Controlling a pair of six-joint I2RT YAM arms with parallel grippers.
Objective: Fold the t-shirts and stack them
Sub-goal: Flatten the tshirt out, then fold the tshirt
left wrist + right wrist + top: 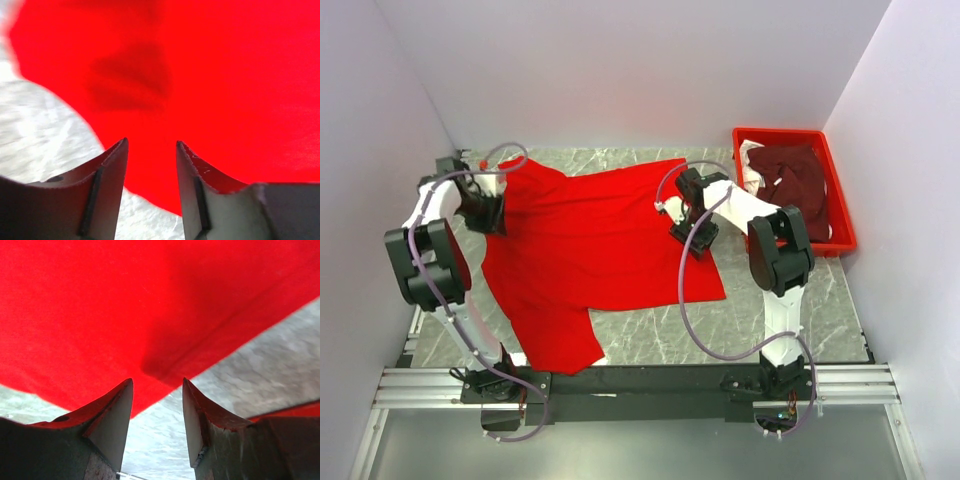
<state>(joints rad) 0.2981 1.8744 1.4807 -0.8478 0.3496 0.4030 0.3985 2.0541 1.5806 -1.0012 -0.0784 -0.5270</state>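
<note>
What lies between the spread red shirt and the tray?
In the top view, only the right arm crosses bare marble tabletop between red shirt and tray.

The left arm (428, 255) bends at a raised elbow, and the left gripper (485, 212) points down with jaws partly apart. The right arm (778, 250) bends alike, and the right gripper (686, 236) points down, jaws apart too.

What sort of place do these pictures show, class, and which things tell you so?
Likely a robot lab cell, not a home: bare white walls enclose a marble-patterned table; left arm and right arm bolt to a metal rail.
</note>
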